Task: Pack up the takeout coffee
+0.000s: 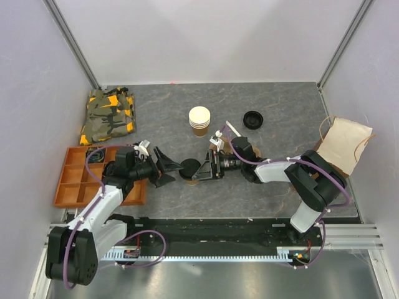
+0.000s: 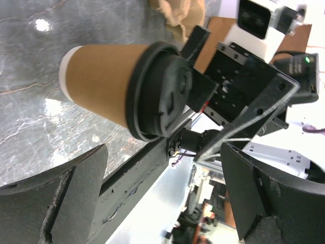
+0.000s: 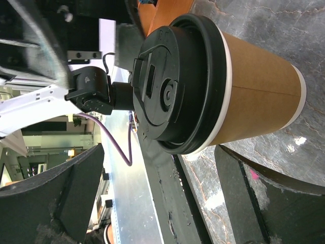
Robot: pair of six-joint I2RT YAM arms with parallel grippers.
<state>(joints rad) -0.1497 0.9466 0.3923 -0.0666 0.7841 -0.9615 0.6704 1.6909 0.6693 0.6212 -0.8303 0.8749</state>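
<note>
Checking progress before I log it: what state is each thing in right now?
takeout coffee, upright, lidded, ungripped
stack of cups, upright, unlidded
spare lid, lying loose on the table
paper bag, at the table's right edge, coffee not inside
left gripper, open
right gripper, open

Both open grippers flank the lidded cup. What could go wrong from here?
1. The left gripper and right gripper face each other across the coffee cup; advancing together, they may clash or tip it.
2. Squeezing the paper wall hard could pop the black lid.
3. The paper bag stands far right, open, but insertion may snag.
</note>
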